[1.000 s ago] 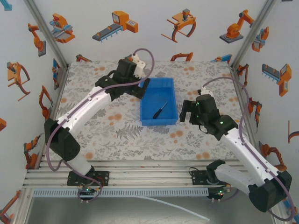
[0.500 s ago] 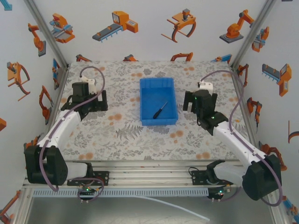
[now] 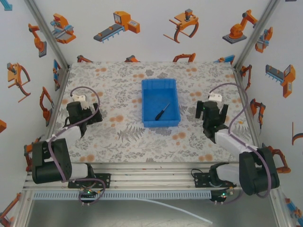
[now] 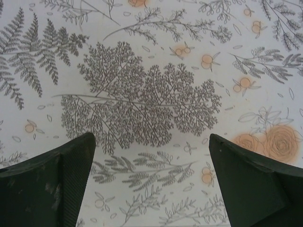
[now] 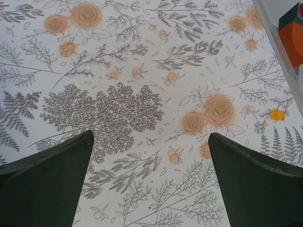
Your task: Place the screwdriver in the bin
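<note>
Observation, left side: your left gripper (image 3: 81,116) hangs folded close to its base over the table (image 3: 128,137), fingers spread wide with nothing between them. Read it as a parked pose, since the job looks done.

Centre: the bin (image 3: 158,92) stands square on the table. The screwdriver (image 3: 162,112) lies diagonally on its floor, toward the front wall.

Right side: your right gripper (image 3: 211,113) is likewise spread and empty, well apart from the bin.

Change: one second ago the left arm reached to the bin's far left corner and the right hovered just beside its right wall. Both have pulled back. Bin and screwdriver have not moved.
</note>
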